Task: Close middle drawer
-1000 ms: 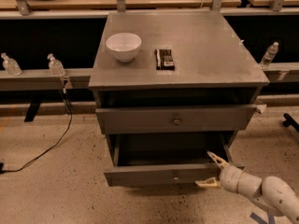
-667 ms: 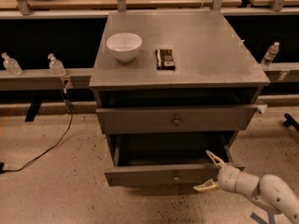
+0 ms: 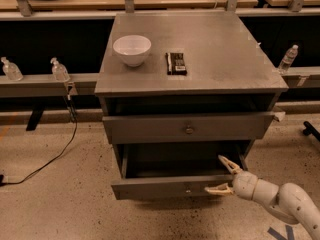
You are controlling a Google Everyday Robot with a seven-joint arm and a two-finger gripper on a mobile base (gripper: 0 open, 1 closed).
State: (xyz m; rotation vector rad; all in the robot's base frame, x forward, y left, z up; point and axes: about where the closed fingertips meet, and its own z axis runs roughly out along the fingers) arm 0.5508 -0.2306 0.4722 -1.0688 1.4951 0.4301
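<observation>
The middle drawer (image 3: 165, 188) is pulled well out of the grey cabinet, its dark inside open to view and a small round knob (image 3: 188, 187) at the centre of its front. My gripper (image 3: 223, 176) is open at the right end of that front. The upper finger (image 3: 228, 164) reaches over the drawer's inside. The lower finger (image 3: 218, 189) lies against the outside of the front panel. The top drawer (image 3: 150, 128) above stands slightly out. The lowest drawer is hidden under the open one.
A white bowl (image 3: 132, 49) and a dark flat packet (image 3: 176, 63) sit on the cabinet top (image 3: 225, 49). Clear bottles stand on a rail at the left (image 3: 59, 71) and right (image 3: 288, 59). A black cable (image 3: 55, 156) trails over the speckled floor at the left.
My gripper has edged a little to the left along the right end of the drawer front. The middle drawer stands about as far out as before.
</observation>
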